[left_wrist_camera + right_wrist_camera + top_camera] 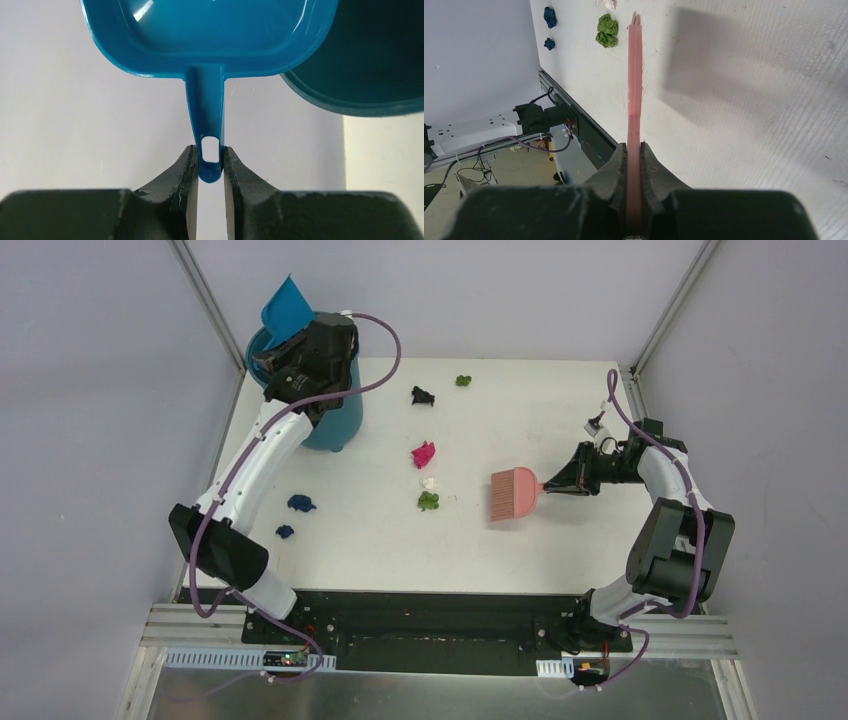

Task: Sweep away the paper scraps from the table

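Left edge: the white surface (pixel 540 400) meets a grey wall here, and two dark blue scraps (pixel 301 503) lie near it, one just nearer the arms than the other.
Far-left corner: a teal bin (pixel 335 415) stands on the surface close to the left and far edges.
Left fingers (pixel 189 162): clamped on the tip of the handle of the blue dustpan (pixel 210 30). The pan is held up in the air, tilted, beside and above the bin's rim.
Far middle: a black scrap (pixel 422 396) and an olive-green scrap (pixel 463 380) lie near the far edge, apart from each other.
Centre: a magenta scrap (pixel 424 454), a white scrap (pixel 429 482) and a green scrap (pixel 428 501) sit in a short row running toward the arms, close together.
Brush (pixel 515 494): pink, right of the centre row, bristles pointing left toward the green scrap with bare surface between them. Whether the bristles touch the surface cannot be told.
Right fingers (pixel 620 162): closed tight on the brush handle, well in from the right edge.
Open room: bare surface spans from the brush to the far and right edges.
Near edge: a black strip (pixel 400 600) runs along it, with bare surface between it and the green scrap.
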Controlling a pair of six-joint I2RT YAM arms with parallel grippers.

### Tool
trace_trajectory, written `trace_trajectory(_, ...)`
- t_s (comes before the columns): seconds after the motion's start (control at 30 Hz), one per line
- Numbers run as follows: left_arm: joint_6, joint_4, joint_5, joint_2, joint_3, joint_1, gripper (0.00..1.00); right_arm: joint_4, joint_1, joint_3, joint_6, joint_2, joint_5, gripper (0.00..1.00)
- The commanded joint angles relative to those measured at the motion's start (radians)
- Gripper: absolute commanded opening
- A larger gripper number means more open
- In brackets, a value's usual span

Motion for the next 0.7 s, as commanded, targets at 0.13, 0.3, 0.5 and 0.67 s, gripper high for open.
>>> trace_trajectory(0.13, -0.27, -0.021, -0.042, -0.17, -0.02, -0.319, 0.03, 0.057, 0.003, 0.016, 0.008, -0.057, 0.005, 0.0)
trace_trajectory(0.3, -0.715, -0.415, 0.177, -0.173, -0.024, -0.586, 0.0, 0.067, 0.008, 0.037, 0.002, -0.091, 0.05, 0.0)
trace_trajectory(0.5, -1.135, -0.39, 0.672, -0.277, -0.284, -0.588, 0.0, 0.119, 0.1, 0.15, 0.022, -0.135, 0.234, 0.0)
trace_trajectory(0.67, -1.189, -0.305, 0.786, -0.384, -0.555, -0.587, 0.0, 0.163, 0.155, 0.335, 0.096, -0.057, 0.291, 0.0)
